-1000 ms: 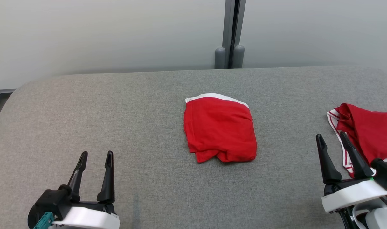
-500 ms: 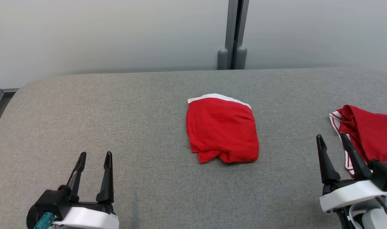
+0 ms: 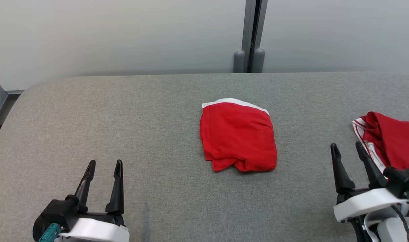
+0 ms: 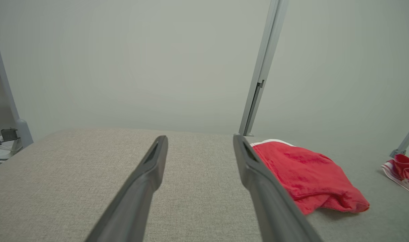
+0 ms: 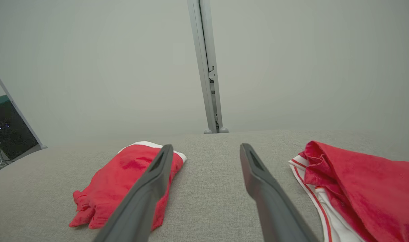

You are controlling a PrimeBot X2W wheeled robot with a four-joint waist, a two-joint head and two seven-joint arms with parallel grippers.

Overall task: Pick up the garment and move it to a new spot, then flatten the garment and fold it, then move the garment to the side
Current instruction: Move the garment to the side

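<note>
A red garment point(image 3: 238, 136) with a white waistband lies folded into a compact block at the middle of the grey padded table point(image 3: 123, 117); it also shows in the wrist views point(image 4: 305, 174) point(image 5: 117, 183). My left gripper point(image 3: 105, 163) hovers open near the front left, well apart from it, with nothing between its fingers point(image 4: 200, 137). Over the front right my right gripper point(image 3: 345, 146) is open too, its gap point(image 5: 207, 146) facing bare table between the folded garment and a second one.
A second red garment point(image 3: 392, 141) with white striped trim lies crumpled at the table's right edge, just right of my right gripper point(image 5: 359, 188). A grey post point(image 3: 253, 33) stands behind the table against the pale wall.
The whole head picture has shifted slightly to the right, so the camera moved. Both garments lie as before and both grippers stay open in much the same places.
</note>
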